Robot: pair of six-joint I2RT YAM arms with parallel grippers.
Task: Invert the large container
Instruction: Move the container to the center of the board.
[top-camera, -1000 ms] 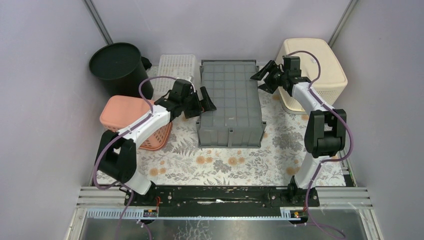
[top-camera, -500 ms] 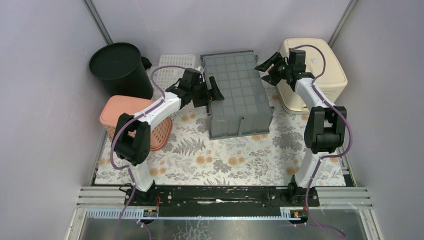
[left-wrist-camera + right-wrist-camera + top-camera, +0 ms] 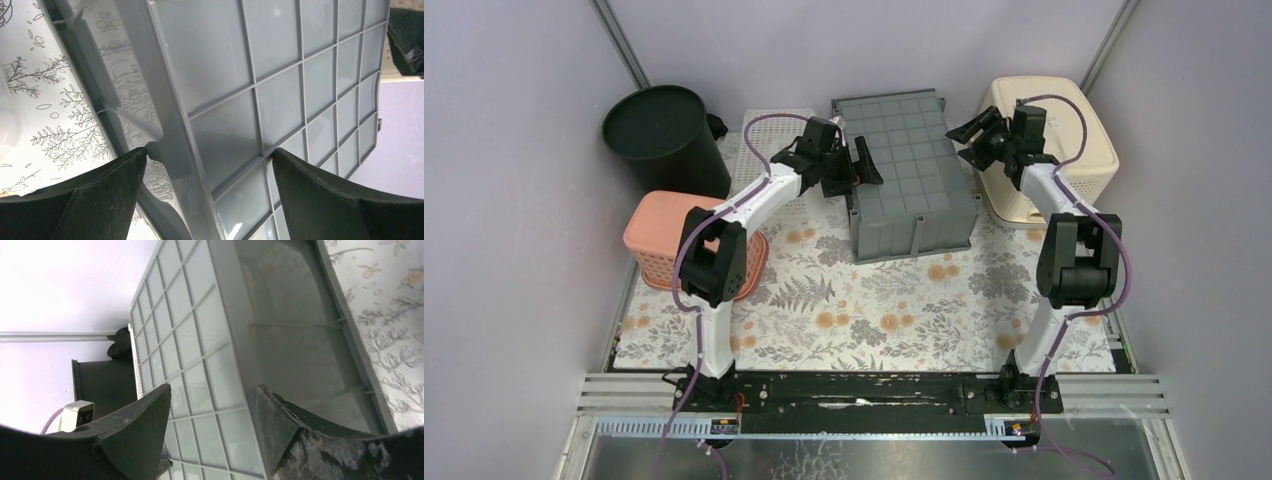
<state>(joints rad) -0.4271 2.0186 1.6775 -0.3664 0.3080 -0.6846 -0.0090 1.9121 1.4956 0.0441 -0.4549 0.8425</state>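
One broad desk (image 3: 864, 320) with a flowered cover carries everything, and the large container (image 3: 909, 180), grey and ribbed, sits toward its far side a little askew, gridded base facing up and rim down, so to my eye the turn itself looks done. A cream basket (image 3: 1064, 130) stands just to the container's right and a white tray (image 3: 769, 135) just to its left, which leaves little room on either flank. The left pincer (image 3: 856, 165) is spread as wide as it goes over the container's left top edge, gripping nothing, though one fingertip sits so near the rim flange that I cannot tell whether it touches. The right pincer (image 3: 966, 145) hangs about half open at the container's far right corner, also with nothing in it. I'd say the step in hand is nudging the container into place. Then draw each pincer straight outward from the container's walls without hooking that flange, mind the cream basket, and check the rim lies flat.
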